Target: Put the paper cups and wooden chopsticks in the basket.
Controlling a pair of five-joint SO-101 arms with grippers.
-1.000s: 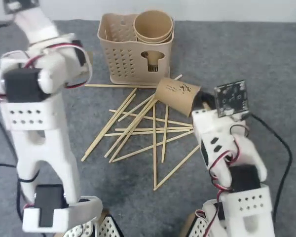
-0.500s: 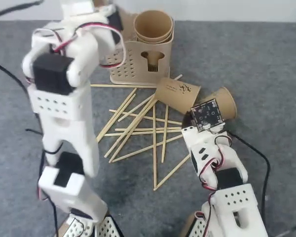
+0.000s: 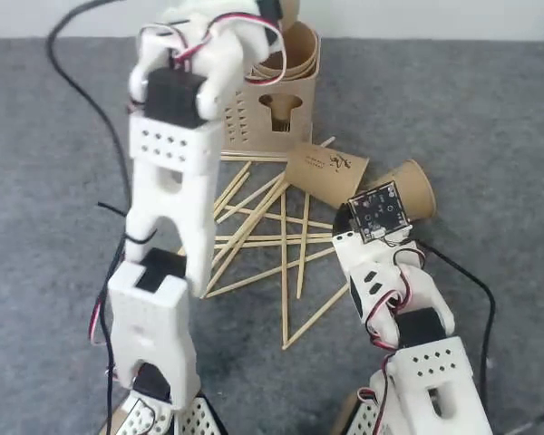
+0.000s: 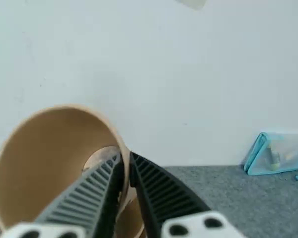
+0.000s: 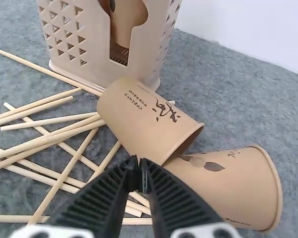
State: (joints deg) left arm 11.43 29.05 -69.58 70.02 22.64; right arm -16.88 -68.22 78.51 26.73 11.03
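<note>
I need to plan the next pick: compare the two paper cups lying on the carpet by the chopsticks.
The printed cup lies across some chopsticks, close to the basket; the outer cup lies on bare carpet, farther from the basket. The printed cup carries a line of script; the outer cup shows a leaf-like mark. Both are tan paper cups lying on their sides, close together.

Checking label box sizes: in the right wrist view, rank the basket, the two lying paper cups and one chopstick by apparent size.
1. Basket, though cut off by the frame.
2. Lettered cup and leaf-marked cup: alike, nearness differs, unranked.
3. Chopstick, slimmest.
</note>
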